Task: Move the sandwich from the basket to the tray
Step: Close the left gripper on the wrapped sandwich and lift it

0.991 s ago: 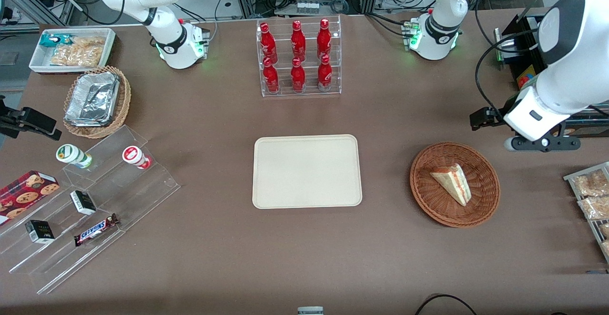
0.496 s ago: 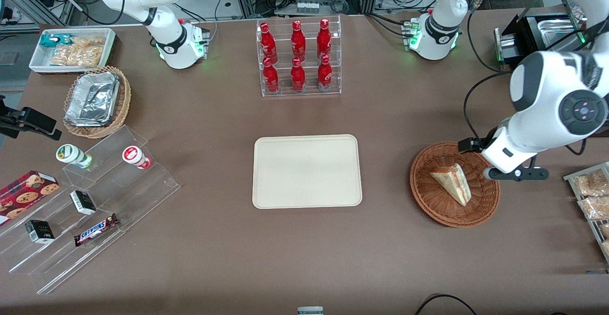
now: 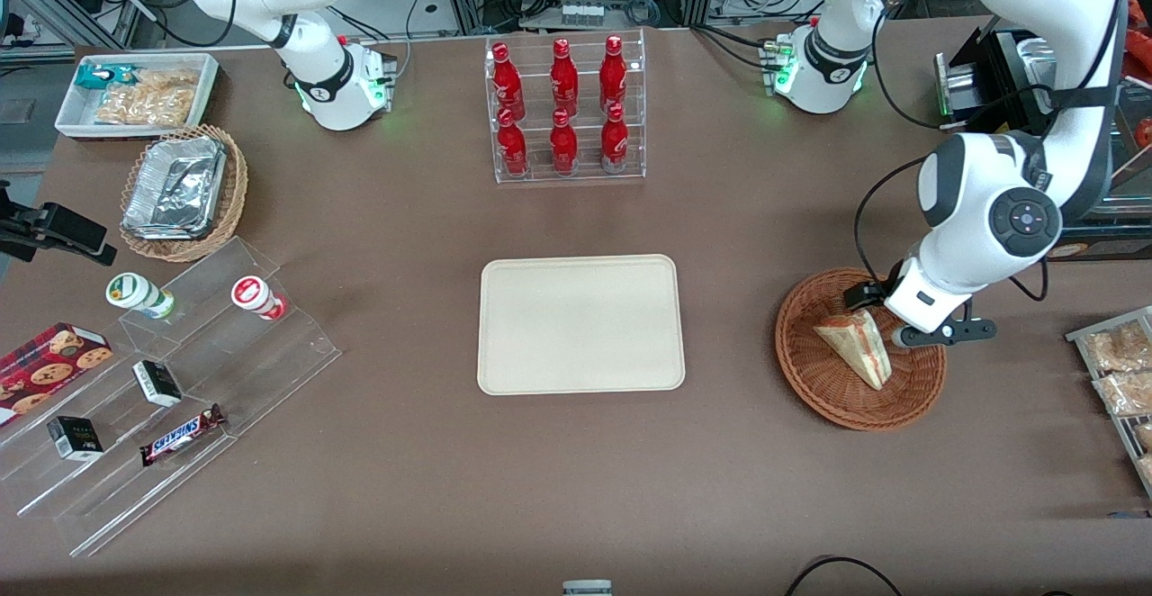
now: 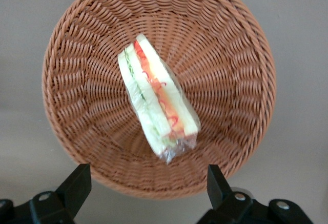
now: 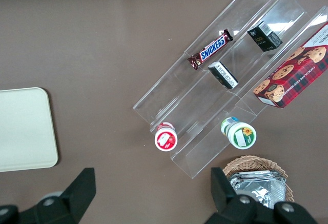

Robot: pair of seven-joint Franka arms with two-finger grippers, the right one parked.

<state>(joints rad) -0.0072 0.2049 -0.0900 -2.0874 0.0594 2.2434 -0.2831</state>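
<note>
The sandwich (image 3: 855, 344), a wrapped wedge of white bread with red and green filling, lies in the round reddish-brown wicker basket (image 3: 810, 380) toward the working arm's end of the table. My left gripper (image 3: 907, 319) hangs above the basket, over the part next to the sandwich. In the left wrist view the sandwich (image 4: 156, 103) lies slantwise in the middle of the basket (image 4: 77, 80). The gripper (image 4: 147, 183) is open there, its black fingers (image 4: 77, 183) spread wide above the basket's rim with nothing between them. The beige tray (image 3: 580, 324) lies flat mid-table, with nothing on it.
A clear rack of red bottles (image 3: 565, 110) stands farther from the camera than the tray. Bagged snacks (image 3: 1120, 371) lie at the working arm's table end. Toward the parked arm's end are clear step shelves (image 3: 171, 380) with snacks, a tan basket of foil containers (image 3: 184, 191) and a white bin (image 3: 135, 92).
The left arm has swung in from the table's end toward the basket and come down. Its gripper now hangs over the basket beside the sandwich. Sandwich, basket and tray have not moved.
</note>
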